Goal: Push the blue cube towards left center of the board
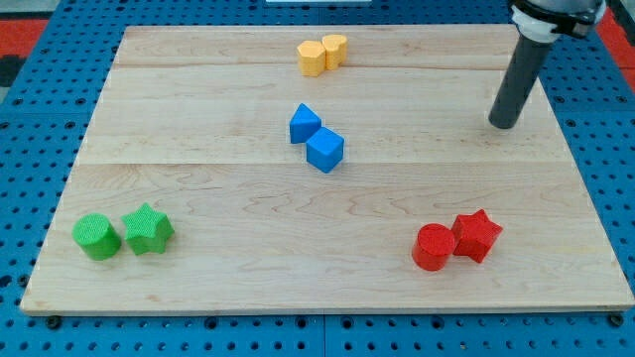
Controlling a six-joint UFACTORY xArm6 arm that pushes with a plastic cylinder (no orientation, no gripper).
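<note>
The blue cube (325, 151) sits near the middle of the wooden board (198, 119), touching a second blue block (305, 123) just up and left of it. My tip (503, 125) rests on the board at the view's upper right, far to the right of both blue blocks and apart from every block.
Two yellow blocks (321, 54) touch each other at the top centre. A green cylinder (96, 237) and a green star (148, 229) sit at the bottom left. A red cylinder (433, 248) and a red star (477, 235) sit at the bottom right.
</note>
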